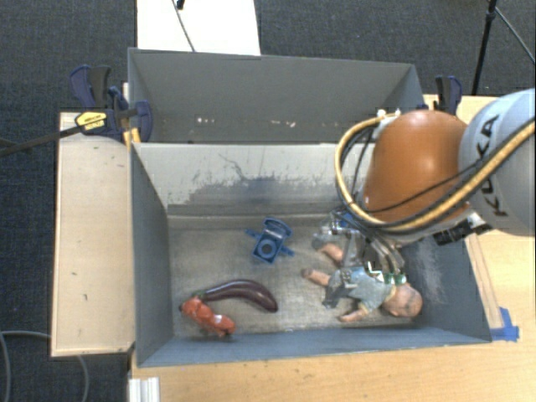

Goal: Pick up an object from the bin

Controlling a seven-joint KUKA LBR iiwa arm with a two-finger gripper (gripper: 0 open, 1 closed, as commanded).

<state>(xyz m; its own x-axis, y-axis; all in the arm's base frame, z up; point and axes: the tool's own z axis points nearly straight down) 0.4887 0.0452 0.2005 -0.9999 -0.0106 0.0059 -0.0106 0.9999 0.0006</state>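
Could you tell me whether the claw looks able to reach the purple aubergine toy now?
Probably yes: the aubergine toy lies uncovered on the bin floor, only a red toy by its left end, and bare floor separates it from the claw over the doll.

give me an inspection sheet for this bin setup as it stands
surface: grey metal bin, floor scuffed near the back wall
job's things: doll lying at the floor's front right
clutter: blue plastic piece mid-floor; purple eggplant and red toy side by side at front left
grippers: gripper low over the doll's body
cables: black and yellow cables looped round the orange wrist cover
surroundings: dark carpet around the bin
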